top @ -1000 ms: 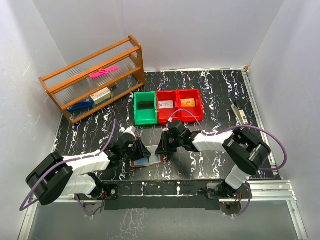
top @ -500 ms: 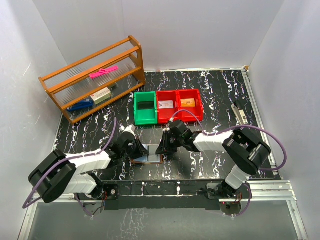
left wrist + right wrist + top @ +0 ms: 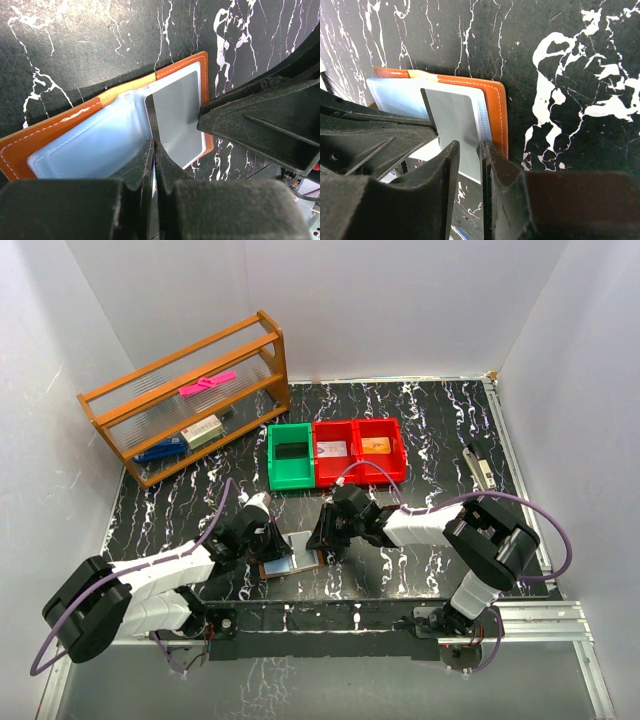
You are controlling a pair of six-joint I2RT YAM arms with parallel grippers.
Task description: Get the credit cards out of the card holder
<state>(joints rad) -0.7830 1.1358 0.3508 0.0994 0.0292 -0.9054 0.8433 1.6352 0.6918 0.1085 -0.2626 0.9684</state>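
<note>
The silver-grey flat plastic card [image 3: 177, 122] is the one to watch: it sits tipped up out of the right half of the brown leather bifold card holder with the pale blue inside [image 3: 30, 145], which lies spread open on the black white-veined table [image 3: 440, 430]. The card's long axis runs with the holder's fold, straight ahead of the left gripper [image 3: 153, 155] and in line with its fingers. That claw is pressed together, and the card's raised long edge runs right into the seam between its tips. From the left wrist view it looks like a pinch on the near corner, though the contact itself is hidden. On the far side of the card comes the right gripper [image 3: 468, 147], jaws standing a narrow gap apart, the card's grey face showing through the gap, nothing clamped. Its tips hang over the card's outer edge and the holder's brown rim, and touching or just above cannot be told. So the card lies between the two claws, just right of the left one and just left of the right one, with the left arm the one that has it. The likely call is a pull along that long axis, away from the pocket, with the holder at risk of dragging along. The pair of red plastic bins [image 3: 357, 450] stands well beyond both claws.
</note>
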